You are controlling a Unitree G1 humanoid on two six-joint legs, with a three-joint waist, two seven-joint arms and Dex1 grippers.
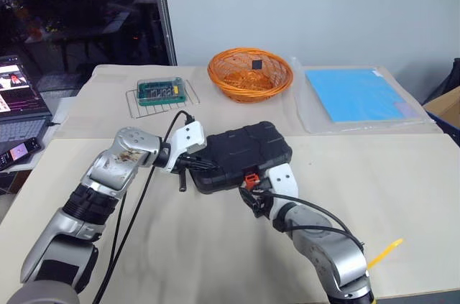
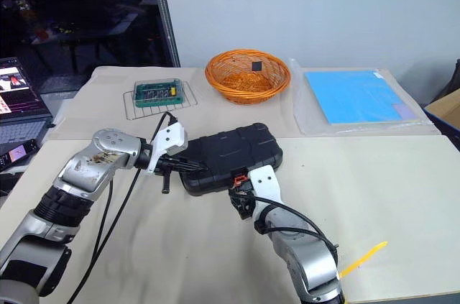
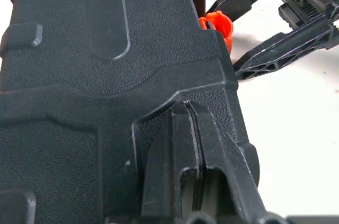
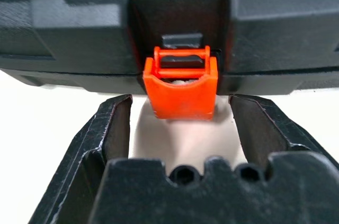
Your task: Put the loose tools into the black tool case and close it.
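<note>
Head view, basket (image 1: 250, 74) (orange) behind closed case (image 1: 244, 153)

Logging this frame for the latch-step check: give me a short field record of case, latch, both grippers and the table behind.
case: black tool case, lid down, on the table
latch: orange latch on the near edge, hanging down, not snapped shut
left gripper: left gripper shut, fingers pressed on the lid
right gripper: right gripper open, one finger either side of the latch, not touching it
behind: orange basket, green box on a wire rack
</note>
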